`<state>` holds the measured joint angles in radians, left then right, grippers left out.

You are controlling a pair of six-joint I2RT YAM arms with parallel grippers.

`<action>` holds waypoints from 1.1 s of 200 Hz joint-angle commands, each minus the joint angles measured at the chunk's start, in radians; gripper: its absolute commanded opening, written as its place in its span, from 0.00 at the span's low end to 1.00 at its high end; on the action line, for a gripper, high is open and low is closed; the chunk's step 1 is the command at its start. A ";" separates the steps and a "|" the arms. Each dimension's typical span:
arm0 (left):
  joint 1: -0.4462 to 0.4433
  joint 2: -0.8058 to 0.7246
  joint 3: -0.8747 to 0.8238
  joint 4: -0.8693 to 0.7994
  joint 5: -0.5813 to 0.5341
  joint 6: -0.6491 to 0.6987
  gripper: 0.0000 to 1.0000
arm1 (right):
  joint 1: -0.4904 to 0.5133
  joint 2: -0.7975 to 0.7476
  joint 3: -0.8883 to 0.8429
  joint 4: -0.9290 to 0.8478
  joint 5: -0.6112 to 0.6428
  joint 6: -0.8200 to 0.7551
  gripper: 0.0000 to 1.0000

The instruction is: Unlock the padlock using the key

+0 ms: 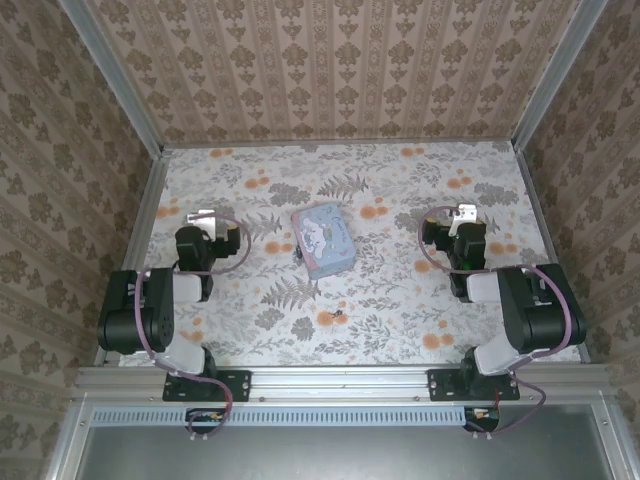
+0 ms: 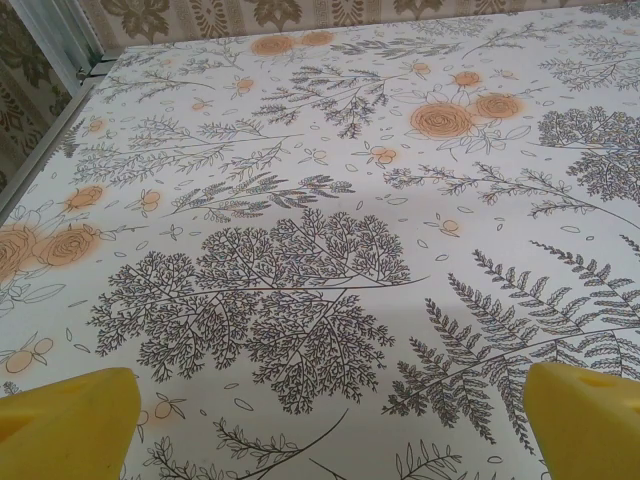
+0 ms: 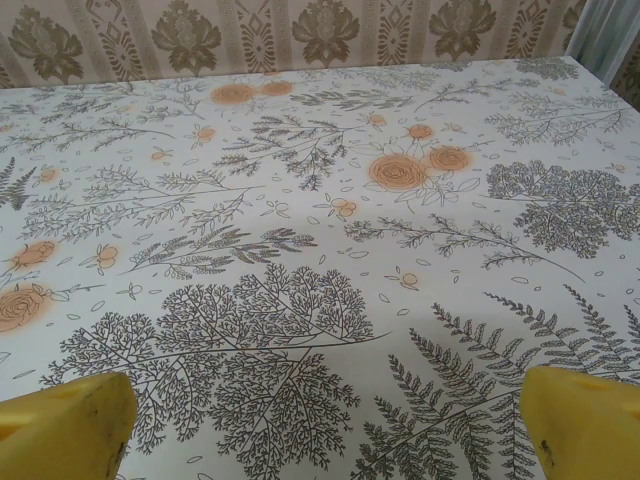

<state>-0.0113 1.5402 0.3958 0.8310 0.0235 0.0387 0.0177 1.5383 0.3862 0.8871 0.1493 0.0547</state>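
On the floral table [image 1: 400, 300], near the middle, a pale-blue cartoon tin [image 1: 322, 240]; just beside its near-left corner, the tiny dark padlock [image 1: 297, 255]. Closer to the arm bases and apart from the lock, the thin dark key [image 1: 335, 316] (right by an orange blotch of the print). Left gripper [image 1: 205, 217] over the table's left side, yellow fingers [image 2: 70, 425] spread wide, holding nothing; right gripper [image 1: 463, 212] over the right side, likewise wide and empty.
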 commanded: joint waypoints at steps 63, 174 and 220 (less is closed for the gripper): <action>0.007 -0.004 0.012 0.017 0.015 0.015 1.00 | 0.005 -0.003 0.011 -0.006 -0.078 -0.029 1.00; 0.012 -0.012 0.019 0.003 0.037 0.016 1.00 | 0.000 -0.039 0.004 -0.016 -0.050 -0.009 1.00; 0.011 -0.094 0.064 -0.147 0.021 0.011 1.00 | -0.005 -0.236 0.043 -0.282 0.018 0.056 0.99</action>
<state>-0.0093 1.5028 0.4210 0.7597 0.0422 0.0391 0.0174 1.3796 0.3939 0.7418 0.1287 0.0639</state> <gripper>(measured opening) 0.999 0.995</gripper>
